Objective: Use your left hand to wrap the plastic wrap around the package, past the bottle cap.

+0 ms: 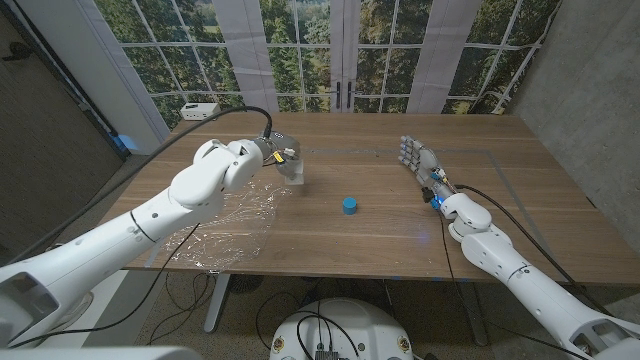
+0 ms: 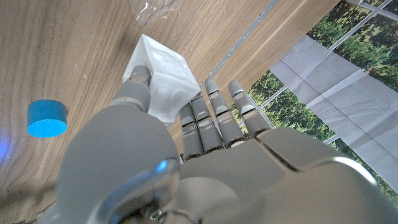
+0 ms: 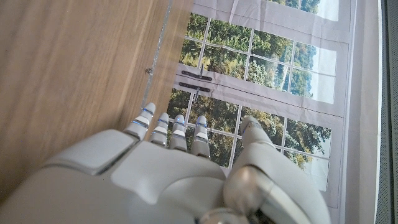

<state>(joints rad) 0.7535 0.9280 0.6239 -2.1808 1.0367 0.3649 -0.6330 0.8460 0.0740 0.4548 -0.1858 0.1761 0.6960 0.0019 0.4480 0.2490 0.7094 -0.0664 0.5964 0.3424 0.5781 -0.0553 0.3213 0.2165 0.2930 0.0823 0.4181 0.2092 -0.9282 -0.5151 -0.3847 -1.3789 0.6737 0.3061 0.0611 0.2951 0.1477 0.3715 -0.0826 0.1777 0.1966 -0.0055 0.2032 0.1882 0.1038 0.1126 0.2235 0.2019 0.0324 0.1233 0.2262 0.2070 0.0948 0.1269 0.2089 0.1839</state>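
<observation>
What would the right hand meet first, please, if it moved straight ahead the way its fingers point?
Probably nothing: the right hand points toward the table's far edge and the window, over bare wood. The bottle cap lies off to its side.

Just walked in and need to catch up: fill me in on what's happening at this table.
The robot's left hand is holding a small white package near the table's left-middle, with a crinkled sheet of clear plastic wrap spread on the wood beside and in front of it. A blue bottle cap sits apart, to the package's right. The right hand waits open on the table's right side, holding nothing.
</observation>
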